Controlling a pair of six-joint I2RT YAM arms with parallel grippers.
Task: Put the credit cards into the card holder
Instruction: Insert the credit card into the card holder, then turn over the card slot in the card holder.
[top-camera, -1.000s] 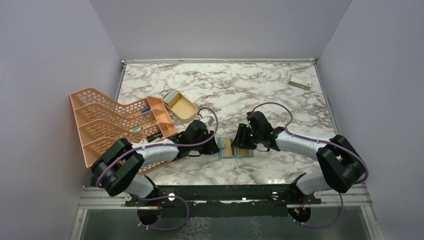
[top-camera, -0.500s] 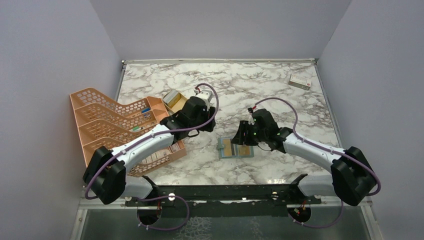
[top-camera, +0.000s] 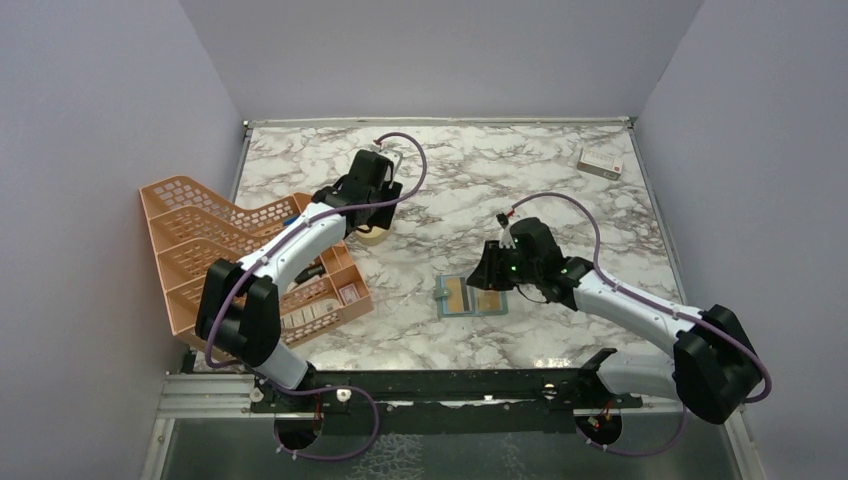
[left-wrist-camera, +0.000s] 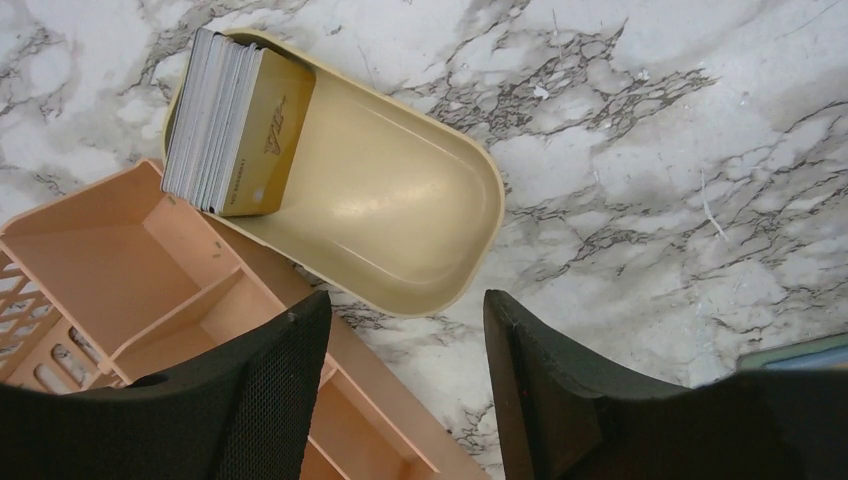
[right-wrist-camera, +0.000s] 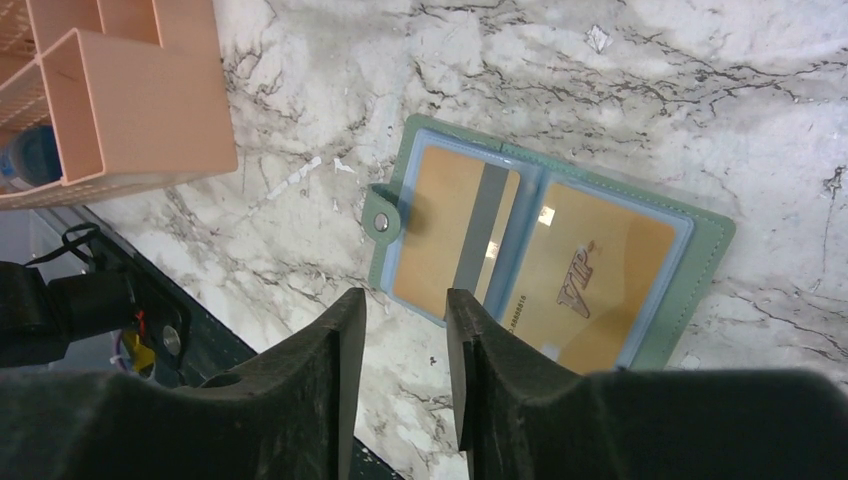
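The card holder (top-camera: 494, 303) lies open and flat on the marble. In the right wrist view its grey-green rim (right-wrist-camera: 706, 268) frames two tan-orange credit cards, one showing its stripe (right-wrist-camera: 447, 240), one marked VIP (right-wrist-camera: 590, 275). My right gripper (right-wrist-camera: 405, 300) hovers over the side away from its snap tab, jaws slightly apart and empty; it also shows in the top view (top-camera: 484, 278). My left gripper (left-wrist-camera: 405, 302) is open and empty just above the gold tin (left-wrist-camera: 400, 200), which holds a stack of credit cards (left-wrist-camera: 235, 120) standing at one end. It also shows in the top view (top-camera: 368, 215).
An orange mesh desk organizer (top-camera: 230, 260) stands at the left, its corner touching the tin (left-wrist-camera: 120, 260). A white box with a red mark (top-camera: 600, 162) lies at the far right corner. The table's dark front rail runs just below the card holder.
My left arm has swung from beside the card holder up and left to the gold tin. My right gripper has risen a little over the card holder.
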